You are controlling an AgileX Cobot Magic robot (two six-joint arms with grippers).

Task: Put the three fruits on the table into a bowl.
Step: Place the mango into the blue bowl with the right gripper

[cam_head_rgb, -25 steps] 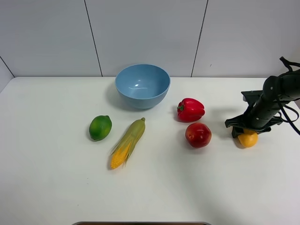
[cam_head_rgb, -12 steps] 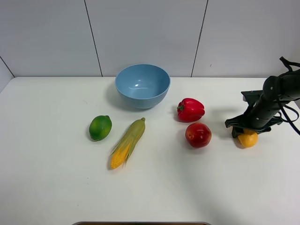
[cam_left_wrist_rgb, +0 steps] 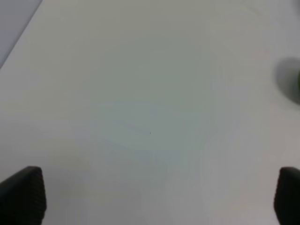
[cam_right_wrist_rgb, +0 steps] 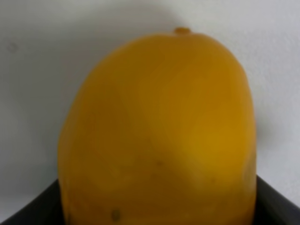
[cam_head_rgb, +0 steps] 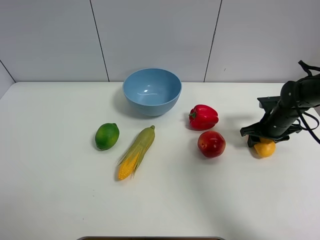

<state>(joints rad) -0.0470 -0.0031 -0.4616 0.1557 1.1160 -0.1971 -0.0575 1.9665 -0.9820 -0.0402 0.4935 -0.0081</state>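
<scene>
The yellow-orange mango (cam_head_rgb: pixel 265 148) lies on the white table (cam_head_rgb: pixel 60 190) at the right, and my right gripper (cam_head_rgb: pixel 261 142) is down on it, shut around it. In the right wrist view the mango (cam_right_wrist_rgb: pixel 159 136) fills the frame, with black fingers (cam_right_wrist_rgb: pixel 28 211) at both its sides. The red apple (cam_head_rgb: pixel 211 144) sits left of the mango. The green lime (cam_head_rgb: pixel 107 136) lies at the left. The light blue bowl (cam_head_rgb: pixel 150 102) stands empty at the back centre. My left gripper (cam_left_wrist_rgb: pixel 154 197) hangs open over bare table and is out of the exterior view.
A red bell pepper (cam_head_rgb: pixel 203 117) sits between the bowl and the apple. A corn cob (cam_head_rgb: pixel 136 152) in green husk lies slanted right of the lime. A grey panelled wall closes the table's far edge.
</scene>
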